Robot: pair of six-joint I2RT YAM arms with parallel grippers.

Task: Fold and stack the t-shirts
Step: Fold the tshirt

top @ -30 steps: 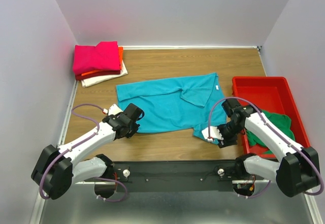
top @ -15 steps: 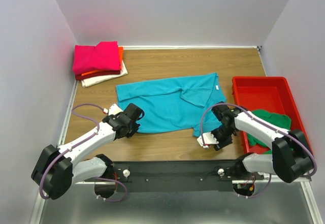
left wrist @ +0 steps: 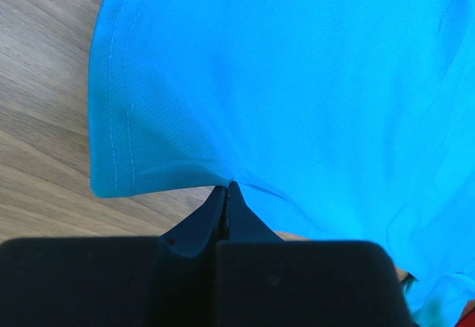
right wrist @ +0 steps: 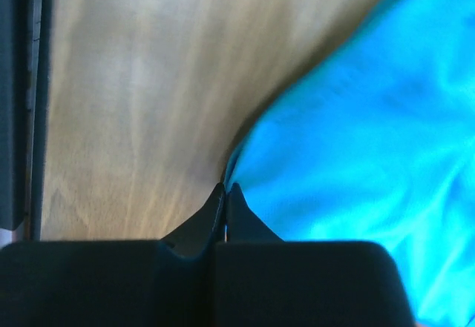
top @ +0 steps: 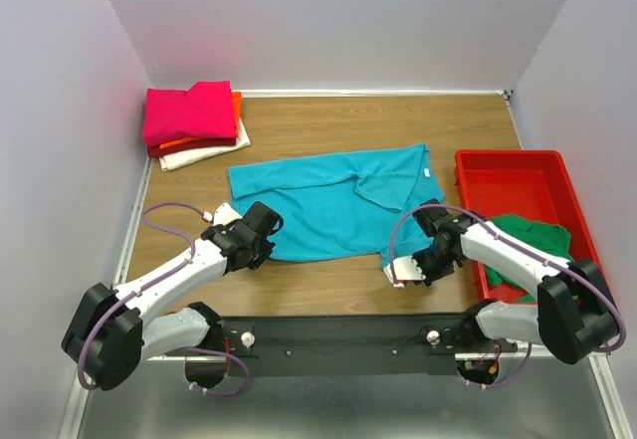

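A teal t-shirt [top: 333,205] lies spread across the middle of the table, one sleeve folded over near its white neck label [top: 425,172]. My left gripper [top: 261,244] is shut on its near left hem, and the cloth [left wrist: 297,82] puckers at the closed tips [left wrist: 226,186]. At the near right corner, my right gripper [top: 400,266] has its jaws together on the shirt's edge [right wrist: 356,141], which meets the tips [right wrist: 226,187]. Folded magenta [top: 189,110], orange [top: 236,108] and cream [top: 204,152] t-shirts are stacked at the back left.
A red plastic tray [top: 513,172] stands at the right edge with a crumpled green t-shirt [top: 532,245] in its near end, close behind my right arm. Grey walls enclose the table on three sides. Bare wood [right wrist: 133,104] lies between the teal shirt and the near edge.
My right gripper has come down onto the teal shirt's near right corner, and its jaws have closed there. The left arm has not moved.
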